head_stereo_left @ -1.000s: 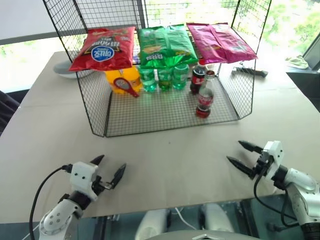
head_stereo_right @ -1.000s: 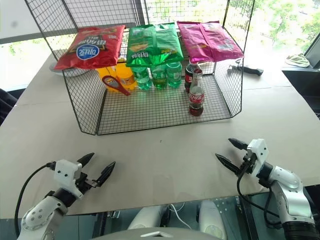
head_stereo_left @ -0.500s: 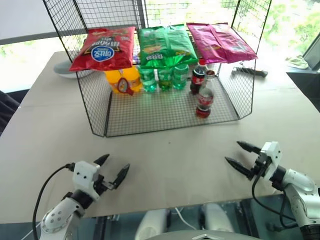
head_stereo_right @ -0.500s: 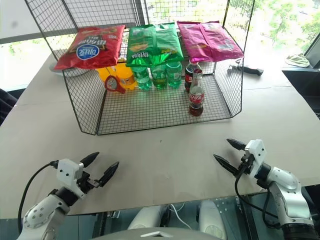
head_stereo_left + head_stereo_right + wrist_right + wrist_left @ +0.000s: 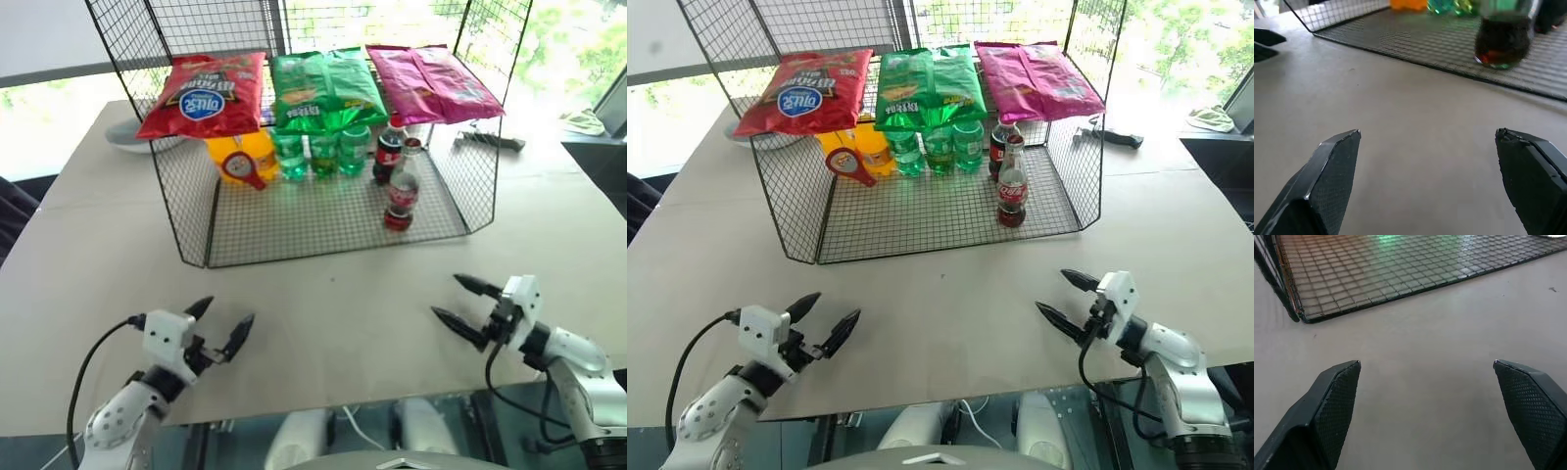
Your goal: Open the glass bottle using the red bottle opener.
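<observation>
On the desk [image 5: 118, 245]: a wire rack [image 5: 323, 215] stands open toward the robot, its floor carrying the drinks and its top carrying three snack bags.
Glass bottle [image 5: 400, 191]: upright near the rack's front right edge, cap on, just ahead of a plastic cola bottle [image 5: 388, 149]; standing at the front, it looks easy to reach from the right side.
Red bottle opener [image 5: 241, 167]: hanging at the left of the rack, in front of the orange drink bottles [image 5: 240, 152], loop head up, well apart from the glass bottle.
Left gripper [image 5: 217, 327]: spread wide and holding nothing, low over the near desk edge, aimed toward the rack's left half where the opener hangs.
Right gripper [image 5: 458, 305]: also wide apart and unloaded, over bare desk, angled inward; its wrist view has the glass bottle's base [image 5: 1503, 46] ahead.
Stage, as a judgement: neither task item is grasped; the split suggests one arm per item.
Risk: the rack's wire walls narrow the approach.
</observation>
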You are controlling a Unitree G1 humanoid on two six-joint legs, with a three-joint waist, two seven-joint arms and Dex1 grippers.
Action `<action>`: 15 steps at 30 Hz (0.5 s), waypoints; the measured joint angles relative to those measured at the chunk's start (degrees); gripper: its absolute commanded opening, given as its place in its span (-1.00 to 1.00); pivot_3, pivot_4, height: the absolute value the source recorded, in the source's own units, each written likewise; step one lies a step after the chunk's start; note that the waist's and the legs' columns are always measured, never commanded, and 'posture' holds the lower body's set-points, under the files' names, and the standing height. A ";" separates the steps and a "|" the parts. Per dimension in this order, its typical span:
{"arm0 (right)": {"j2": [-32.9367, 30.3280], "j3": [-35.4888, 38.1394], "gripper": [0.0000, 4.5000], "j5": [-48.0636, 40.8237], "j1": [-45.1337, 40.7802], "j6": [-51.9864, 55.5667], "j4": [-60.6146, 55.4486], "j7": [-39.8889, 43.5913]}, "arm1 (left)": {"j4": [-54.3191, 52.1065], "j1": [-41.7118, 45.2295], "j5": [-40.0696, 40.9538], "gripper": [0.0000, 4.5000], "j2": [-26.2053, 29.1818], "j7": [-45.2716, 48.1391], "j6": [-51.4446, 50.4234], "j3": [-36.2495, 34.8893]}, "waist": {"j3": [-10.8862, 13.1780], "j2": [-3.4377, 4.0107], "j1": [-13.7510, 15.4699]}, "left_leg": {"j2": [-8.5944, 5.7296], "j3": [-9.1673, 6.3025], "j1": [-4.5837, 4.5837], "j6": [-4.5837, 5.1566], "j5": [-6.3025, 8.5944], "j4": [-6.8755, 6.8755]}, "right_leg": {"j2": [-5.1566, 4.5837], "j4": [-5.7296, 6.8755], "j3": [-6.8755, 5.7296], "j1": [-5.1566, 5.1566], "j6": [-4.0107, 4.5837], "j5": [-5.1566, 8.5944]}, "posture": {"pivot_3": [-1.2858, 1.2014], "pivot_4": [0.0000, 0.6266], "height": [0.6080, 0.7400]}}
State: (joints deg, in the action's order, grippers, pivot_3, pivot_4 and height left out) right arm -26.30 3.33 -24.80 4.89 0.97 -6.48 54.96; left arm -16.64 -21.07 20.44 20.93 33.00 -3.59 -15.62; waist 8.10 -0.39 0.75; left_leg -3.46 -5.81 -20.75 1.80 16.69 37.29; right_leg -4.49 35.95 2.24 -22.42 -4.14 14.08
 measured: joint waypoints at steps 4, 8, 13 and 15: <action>2.05 -2.76 0.97 -1.07 -3.17 2.50 -5.84 -2.00 | -0.01 5.38 0.05 1.00 -1.96 -2.66 -1.22 1.06 | -0.02 -0.03 -0.04 | -0.02 -0.01 -0.01 -0.18 -0.10 0.02 | 0.08 0.01 0.00 -0.01 -0.04 -0.03 | 0.03 -0.52 1.00; 4.68 -5.04 0.97 -2.76 -7.65 6.51 -11.28 -5.66 | 0.36 13.05 1.03 1.00 -4.26 -6.60 -2.74 0.96 | -0.01 -0.05 0.03 | -0.04 -0.05 -0.08 -0.24 -0.14 0.03 | 0.24 0.03 -0.01 -0.09 -0.06 -0.04 | 0.03 -0.52 1.00; 7.42 -5.58 0.97 -6.13 -14.24 10.54 -15.94 -10.06 | 2.11 23.10 1.88 1.00 -5.76 -10.75 -3.53 0.62 | -0.05 -0.11 -0.05 | -0.07 -0.04 -0.09 -0.26 -0.15 0.04 | 0.28 0.06 0.02 -0.14 -0.07 -0.05 | 0.03 -0.52 1.00; 7.65 -5.58 0.97 -6.76 -14.98 11.39 -16.16 -10.75 | 2.97 24.87 2.15 1.00 -5.94 -11.74 -3.55 0.34 | -0.05 -0.11 -0.07 | -0.08 -0.04 -0.13 -0.26 -0.15 0.03 | 0.28 0.05 0.03 -0.19 -0.06 -0.05 | 0.03 -0.52 1.00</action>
State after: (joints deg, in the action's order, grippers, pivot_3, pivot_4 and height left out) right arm -18.65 -2.24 -31.56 -10.09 12.35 -22.64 44.21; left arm -13.68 3.80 22.59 14.98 21.26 -7.14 -15.28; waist 8.05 -0.50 0.68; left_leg -3.54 -5.85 -20.88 1.54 16.54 37.32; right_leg -4.20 36.00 2.28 -22.61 -4.20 14.03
